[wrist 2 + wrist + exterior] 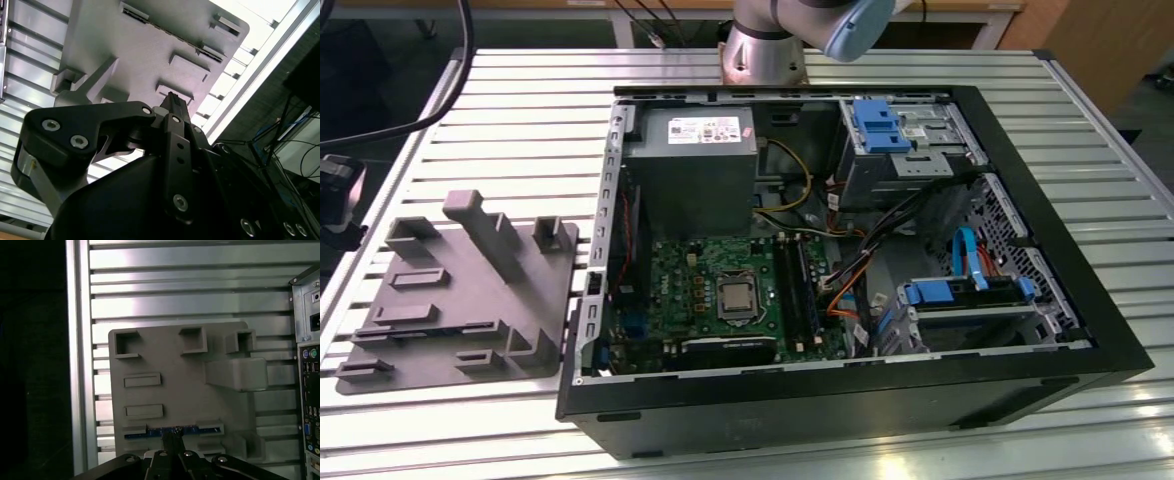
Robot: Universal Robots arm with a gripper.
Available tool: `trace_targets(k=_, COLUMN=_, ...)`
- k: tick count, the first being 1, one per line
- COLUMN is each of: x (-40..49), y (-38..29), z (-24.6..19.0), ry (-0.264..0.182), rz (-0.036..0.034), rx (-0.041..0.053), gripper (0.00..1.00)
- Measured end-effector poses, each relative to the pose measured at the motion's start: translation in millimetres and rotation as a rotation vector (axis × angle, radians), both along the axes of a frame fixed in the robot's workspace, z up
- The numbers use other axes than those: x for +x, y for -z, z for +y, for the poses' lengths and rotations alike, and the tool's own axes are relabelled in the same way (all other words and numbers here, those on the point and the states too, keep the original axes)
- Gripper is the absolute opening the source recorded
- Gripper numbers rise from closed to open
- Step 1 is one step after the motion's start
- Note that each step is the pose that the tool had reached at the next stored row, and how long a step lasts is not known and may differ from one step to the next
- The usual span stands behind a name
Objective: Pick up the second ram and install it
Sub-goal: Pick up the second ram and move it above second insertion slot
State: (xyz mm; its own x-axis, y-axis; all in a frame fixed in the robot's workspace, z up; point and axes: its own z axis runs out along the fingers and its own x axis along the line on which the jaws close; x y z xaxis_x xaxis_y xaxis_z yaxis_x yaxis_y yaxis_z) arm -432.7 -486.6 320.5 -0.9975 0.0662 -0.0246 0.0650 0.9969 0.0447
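The second ram (150, 431) is a thin dark stick with a blue face, standing on edge in a slot of the grey moulded tray (170, 355). In the second wrist view the ram (172, 34) is a dark line across the tray (125, 50). In the exterior view it is a bluish strip (438, 328) near the tray's (454, 290) front. My gripper (173, 440) hangs above the ram, apart from it, its fingertips (173, 100) together and holding nothing. The motherboard's black memory slots (797, 285) lie inside the open case.
The open computer case (854, 250) lies on the slatted metal table (520, 110), on the exterior view's right of the tray. One tall grey post rises from the tray. The case's rear ports (310, 390) are close beside the tray. The arm's base (761, 50) stands behind the case.
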Motion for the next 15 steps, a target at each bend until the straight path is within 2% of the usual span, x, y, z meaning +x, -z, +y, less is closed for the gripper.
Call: trace_targets(k=15, x=0.0, y=-0.1, z=0.0, ry=-0.076, rz=0.0002, rx=-0.0001, gripper=0.11)
